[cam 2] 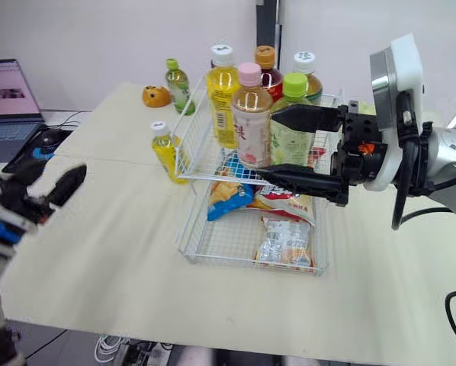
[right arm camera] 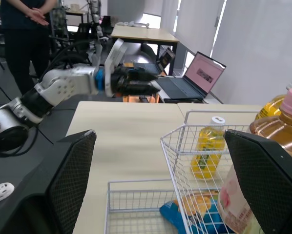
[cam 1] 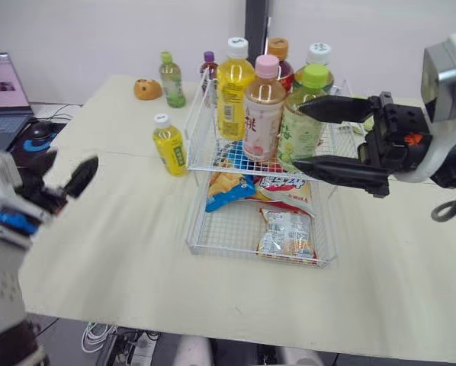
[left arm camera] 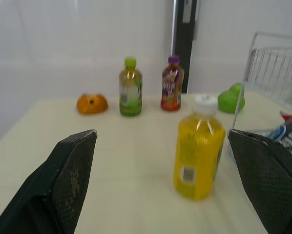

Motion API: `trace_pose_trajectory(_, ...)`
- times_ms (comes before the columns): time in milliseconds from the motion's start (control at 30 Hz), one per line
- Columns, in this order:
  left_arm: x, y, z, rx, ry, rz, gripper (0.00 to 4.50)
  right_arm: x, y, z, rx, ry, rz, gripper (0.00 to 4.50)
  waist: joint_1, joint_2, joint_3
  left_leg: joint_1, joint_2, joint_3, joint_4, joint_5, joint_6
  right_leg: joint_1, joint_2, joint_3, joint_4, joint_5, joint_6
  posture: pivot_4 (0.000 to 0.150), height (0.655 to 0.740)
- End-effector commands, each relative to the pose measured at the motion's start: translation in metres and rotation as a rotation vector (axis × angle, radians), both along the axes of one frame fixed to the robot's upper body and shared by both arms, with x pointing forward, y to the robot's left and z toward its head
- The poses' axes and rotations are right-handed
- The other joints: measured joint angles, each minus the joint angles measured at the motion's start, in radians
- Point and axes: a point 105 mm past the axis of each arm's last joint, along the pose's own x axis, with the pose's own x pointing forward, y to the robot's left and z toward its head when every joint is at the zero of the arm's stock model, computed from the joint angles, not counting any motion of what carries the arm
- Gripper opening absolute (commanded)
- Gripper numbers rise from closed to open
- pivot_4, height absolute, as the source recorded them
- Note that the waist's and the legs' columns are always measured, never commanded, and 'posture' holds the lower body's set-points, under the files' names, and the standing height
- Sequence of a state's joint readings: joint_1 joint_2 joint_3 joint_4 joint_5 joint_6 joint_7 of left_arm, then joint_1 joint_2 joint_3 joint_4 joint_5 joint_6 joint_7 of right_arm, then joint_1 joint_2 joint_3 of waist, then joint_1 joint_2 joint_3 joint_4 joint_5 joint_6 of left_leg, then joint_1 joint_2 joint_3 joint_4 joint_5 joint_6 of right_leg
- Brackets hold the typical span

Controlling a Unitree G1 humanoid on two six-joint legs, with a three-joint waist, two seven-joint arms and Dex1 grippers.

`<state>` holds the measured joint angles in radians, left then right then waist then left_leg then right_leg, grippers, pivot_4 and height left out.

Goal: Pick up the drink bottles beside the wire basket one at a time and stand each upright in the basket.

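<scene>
Right gripper (cam 1: 298, 136) is spread wide and holding nothing. It's up at the right side of the wire basket (cam 1: 236, 251), level with the top tier, with one finger nearer the front and the other farther back. From the head cam the green-cap bottle (cam 1: 313, 78) sits in the gap between them. I honestly can't tell if either finger is touching it or just hanging in front.

Next to that bottle in the top tier, all upright:
- the pink-cap bottle (cam 1: 263, 107)
- the tall yellow bottle (cam 1: 233, 88)
- behind those, an orange-cap bottle (cam 1: 278, 52) and a white-cap bottle (cam 1: 318, 55)

The bottom tier has snack packets (cam 1: 287, 232) lying flat.

Left gripper (cam 1: 64, 171) is also wide open and empty, well off the basket's left side and well above the table (cam 1: 136, 252). Its wrist cam looks straight at the small yellow bottle (left arm camera: 198, 148). That one stands upright on the table just beside the basket's left wall, some way from the fingers.

Out past the basket's far left corner, a little green-topped bottle (cam 1: 171, 80) and a purple-cap bottle (cam 1: 207, 67) are both standing too. An orange toy (cam 1: 147, 89) sits a bit further left of them. A laptop (cam 1: 3, 99) is open way off to the basket's left.
</scene>
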<state>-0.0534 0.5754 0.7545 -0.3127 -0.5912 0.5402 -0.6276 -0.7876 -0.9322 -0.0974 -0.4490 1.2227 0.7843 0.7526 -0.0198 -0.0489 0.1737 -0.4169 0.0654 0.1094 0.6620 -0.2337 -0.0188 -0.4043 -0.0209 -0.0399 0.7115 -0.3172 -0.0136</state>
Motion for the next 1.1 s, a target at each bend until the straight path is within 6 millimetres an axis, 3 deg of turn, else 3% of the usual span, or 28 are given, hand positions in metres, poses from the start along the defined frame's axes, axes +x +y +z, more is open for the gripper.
trace_pose_trajectory(33, -0.02, -0.006, 0.009, 0.034, -0.064, 0.017, 4.46, -0.002, 0.001, 0.008, -0.003, -0.042, 0.027, 4.5, 0.012, 0.0, 0.0, 0.0, -0.001, 0.0, 0.0, 0.0, 0.001, 0.0, -0.001, 0.0, 0.0, 0.0, 0.0, 0.15, 0.74)
trace_pose_trajectory(233, -0.028, -0.011, -0.004, 0.012, -0.033, 0.03, 4.46, -0.002, 0.002, 0.009, -0.005, -0.039, 0.038, 4.5, 0.014, 0.0, -0.001, 0.001, 0.0, 0.0, 0.0, -0.002, 0.003, 0.0, 0.0, 0.0, 0.001, 0.001, -0.001, 0.15, 0.74)
trace_pose_trajectory(400, -0.016, -0.02, 0.002, 0.001, -0.042, -0.007, 4.46, -0.001, 0.002, 0.009, -0.009, -0.04, 0.023, 4.5, 0.014, 0.0, -0.001, 0.0, 0.0, 0.001, 0.0, -0.002, 0.003, 0.0, 0.0, 0.0, 0.001, 0.001, -0.001, 0.15, 0.74)
trace_pose_trajectory(833, 0.104, -0.082, 0.01, 0.067, 0.008, -0.191, 4.46, -0.012, -0.008, 0.008, -0.008, -0.06, -0.102, 4.5, 0.013, 0.0, 0.0, -0.001, -0.001, 0.001, 0.0, -0.001, 0.003, 0.0, 0.0, 0.001, 0.0, 0.001, -0.001, 0.15, 0.74)
trace_pose_trajectory(1100, 0.152, -0.103, 0.022, 0.113, -0.031, -0.191, 4.46, -0.022, -0.012, 0.01, -0.012, -0.065, -0.155, 4.5, 0.012, 0.0, 0.0, -0.001, -0.001, 0.002, 0.0, -0.002, 0.003, -0.001, 0.001, 0.001, -0.001, 0.001, -0.001, 0.15, 0.74)
